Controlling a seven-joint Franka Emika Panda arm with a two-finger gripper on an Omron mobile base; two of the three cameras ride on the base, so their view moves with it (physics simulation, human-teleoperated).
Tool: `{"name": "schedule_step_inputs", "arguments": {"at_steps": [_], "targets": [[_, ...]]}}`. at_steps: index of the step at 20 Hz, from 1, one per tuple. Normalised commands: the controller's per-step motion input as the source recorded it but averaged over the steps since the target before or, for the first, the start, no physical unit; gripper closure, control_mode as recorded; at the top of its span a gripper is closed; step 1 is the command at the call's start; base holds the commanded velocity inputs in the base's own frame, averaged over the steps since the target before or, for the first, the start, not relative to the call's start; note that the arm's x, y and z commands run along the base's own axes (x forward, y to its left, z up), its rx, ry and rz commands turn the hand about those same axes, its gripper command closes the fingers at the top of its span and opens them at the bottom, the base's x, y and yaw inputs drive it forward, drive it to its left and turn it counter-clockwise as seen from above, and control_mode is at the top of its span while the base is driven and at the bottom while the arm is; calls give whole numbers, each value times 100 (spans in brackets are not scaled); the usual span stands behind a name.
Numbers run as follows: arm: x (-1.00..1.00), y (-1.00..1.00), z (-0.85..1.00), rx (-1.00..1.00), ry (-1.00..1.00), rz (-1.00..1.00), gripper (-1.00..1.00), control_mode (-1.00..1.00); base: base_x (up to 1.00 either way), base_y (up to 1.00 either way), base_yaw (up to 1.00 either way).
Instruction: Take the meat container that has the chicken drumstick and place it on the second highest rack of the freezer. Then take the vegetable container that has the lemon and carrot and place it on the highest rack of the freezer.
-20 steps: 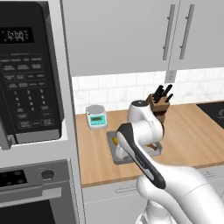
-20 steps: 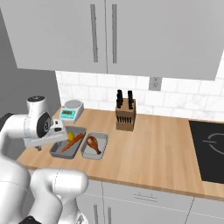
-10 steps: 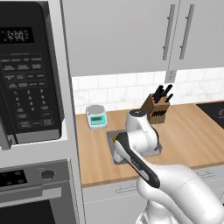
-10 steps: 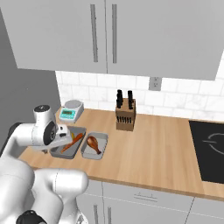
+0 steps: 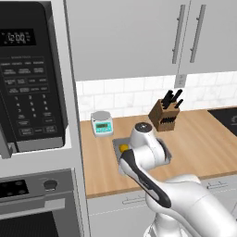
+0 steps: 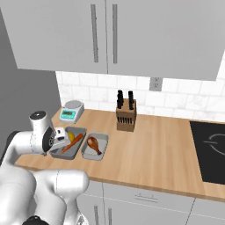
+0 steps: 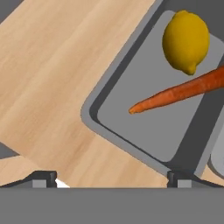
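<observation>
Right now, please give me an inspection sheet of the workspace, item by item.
Surface: wooden counter, bare at the middle.
Job's things: vegetable container holds lemon and carrot; meat container with chicken drumstick beside it.
Clutter: kitchen scale, knife block.
Tool: tool open, over the vegetable container's corner, holding nothing.
Cables: nothing seen.
Surroundings: microwave, oven, cabinets, cooktop.

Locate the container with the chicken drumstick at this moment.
In the right base view the meat container sits on the wooden counter, beside the vegetable container on that one's right, in front and left of the knife block.
</observation>
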Motion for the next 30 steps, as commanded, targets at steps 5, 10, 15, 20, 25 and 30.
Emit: {"name": "schedule_step_inputs", "arguments": {"at_steps": [5,10,15,20,25,30], "targets": [[16,0,-17,0,0,7,-100,-100,0,0,0],[14,0,-30,0,0,0,-100,-100,0,0,0],[0,-7,-35,0,0,0,-100,-100,0,0,0],[0,-15,-35,0,-1,0,-100,-100,0,0,0],[0,-18,-37,0,-2,0,-100,-100,0,0,0],[0,-17,-39,0,-3,0,-100,-100,0,0,0]]}}
